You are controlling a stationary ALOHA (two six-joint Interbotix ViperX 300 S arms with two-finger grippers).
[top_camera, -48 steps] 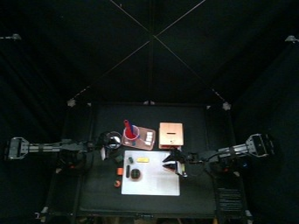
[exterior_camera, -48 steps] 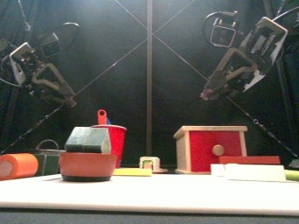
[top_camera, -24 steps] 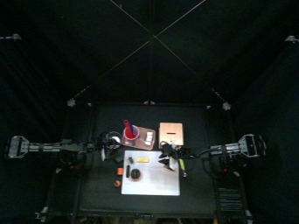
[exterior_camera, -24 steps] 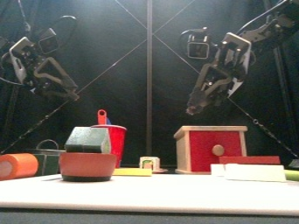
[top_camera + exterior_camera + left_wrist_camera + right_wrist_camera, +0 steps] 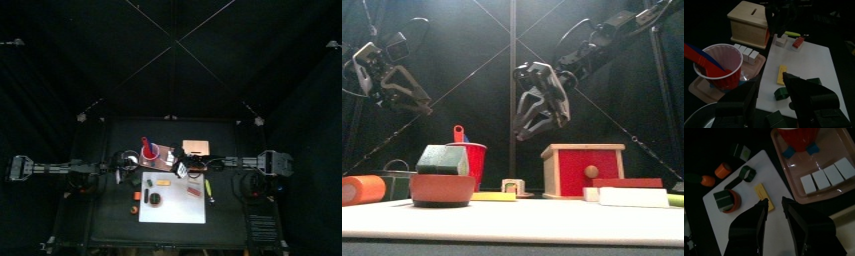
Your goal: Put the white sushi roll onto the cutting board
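Note:
The white sushi roll [image 5: 513, 186] is a tiny white piece by the far corner of the cutting board [image 5: 516, 222], next to the wooden box. It also shows in the left wrist view [image 5: 781, 42]; I cannot tell whether it touches the board [image 5: 814, 60]. My right gripper [image 5: 528, 130] hangs open to the left of it, over the board's far edge [image 5: 185, 170]; its own view [image 5: 774, 201] shows the board [image 5: 771, 176] but not the roll. My left gripper [image 5: 418, 107] is open and empty, raised at the left [image 5: 120, 170].
A red cup [image 5: 466, 160] with white blocks stands in a tray behind the board. A wooden box [image 5: 584, 169] with a red front stands far right. A yellow piece [image 5: 781, 74], dark rolls [image 5: 747, 174] and an orange bowl [image 5: 444, 186] lie on the board.
My right arm has swung in from the right, now hanging over the board's far edge near the box. The left arm has not moved.

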